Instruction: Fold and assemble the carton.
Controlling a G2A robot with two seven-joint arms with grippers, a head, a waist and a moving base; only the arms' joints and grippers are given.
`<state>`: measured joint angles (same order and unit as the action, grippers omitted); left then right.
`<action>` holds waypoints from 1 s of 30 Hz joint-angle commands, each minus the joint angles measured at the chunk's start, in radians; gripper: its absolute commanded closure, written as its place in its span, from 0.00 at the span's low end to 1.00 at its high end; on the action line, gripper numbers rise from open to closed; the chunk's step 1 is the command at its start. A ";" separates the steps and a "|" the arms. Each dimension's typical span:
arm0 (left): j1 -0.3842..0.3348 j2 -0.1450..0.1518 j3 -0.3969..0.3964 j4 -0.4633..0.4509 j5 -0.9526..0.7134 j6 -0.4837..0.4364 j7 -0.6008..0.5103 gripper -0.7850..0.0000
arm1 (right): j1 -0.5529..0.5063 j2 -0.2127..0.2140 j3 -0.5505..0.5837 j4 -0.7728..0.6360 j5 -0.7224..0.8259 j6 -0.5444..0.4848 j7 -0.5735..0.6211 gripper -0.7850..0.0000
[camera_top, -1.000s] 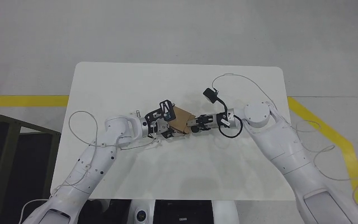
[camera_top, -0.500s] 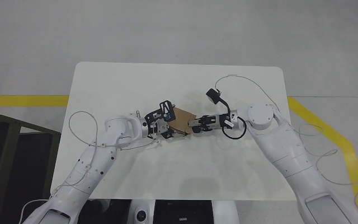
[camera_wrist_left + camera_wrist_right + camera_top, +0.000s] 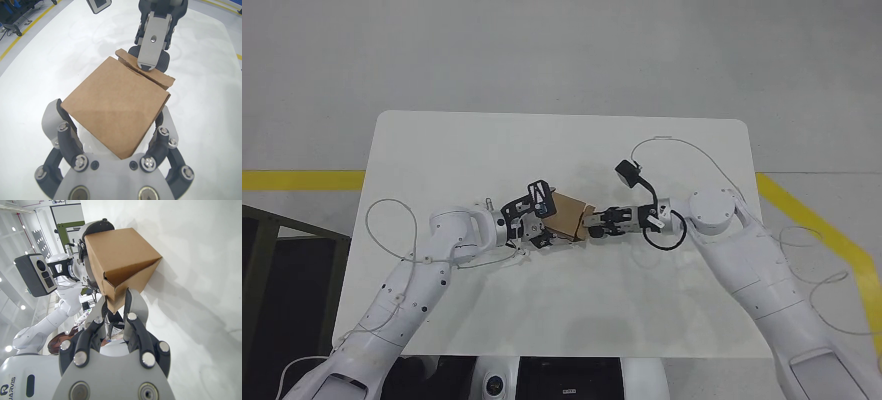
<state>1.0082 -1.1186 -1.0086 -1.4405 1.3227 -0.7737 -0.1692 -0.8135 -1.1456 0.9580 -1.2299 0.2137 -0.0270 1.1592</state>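
Observation:
A small brown carton (image 3: 570, 220) is in the air over the middle of the white table (image 3: 562, 140), held between both arms. My left gripper (image 3: 540, 229) is wide open around the carton (image 3: 117, 108), with its fingers (image 3: 63, 115) on either side of it. On the opposite side, my right gripper (image 3: 594, 228) is shut on an end flap (image 3: 113, 298) at the carton's open end. The left wrist view shows that flap (image 3: 151, 77) pinched from above by the right gripper (image 3: 148, 66). The carton (image 3: 121, 256) is squared into a tube, and its open mouth faces the right wrist camera.
Loose white cables lie on the table by each arm, one looping at the right (image 3: 682, 148) and one at the left (image 3: 392, 215). Bare tabletop spreads around the carton on all sides. Yellow floor tape (image 3: 302, 180) runs past the table's edges.
The right arm has drawn slightly rightward while keeping hold of the flap. The carton looks narrower and more squared up from above. The left arm has barely moved.

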 commanded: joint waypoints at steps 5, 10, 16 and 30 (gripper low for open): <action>-0.001 0.000 0.001 0.001 -0.002 0.000 0.001 0.00 | 0.002 -0.002 -0.005 0.002 0.000 0.004 -0.003 0.81; -0.002 -0.001 0.003 0.000 0.001 -0.002 0.002 0.00 | 0.012 -0.006 -0.016 0.011 -0.003 0.005 -0.006 0.82; -0.004 -0.002 0.005 0.000 0.000 -0.002 0.000 0.00 | 0.022 -0.009 -0.023 0.023 -0.006 0.009 -0.007 0.82; -0.006 -0.003 0.007 -0.001 -0.002 -0.002 0.001 0.00 | 0.051 -0.022 -0.051 0.028 -0.001 0.002 -0.006 0.81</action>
<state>1.0021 -1.1213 -1.0023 -1.4418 1.3206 -0.7745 -0.1691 -0.7668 -1.1663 0.9103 -1.2032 0.2127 -0.0237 1.1537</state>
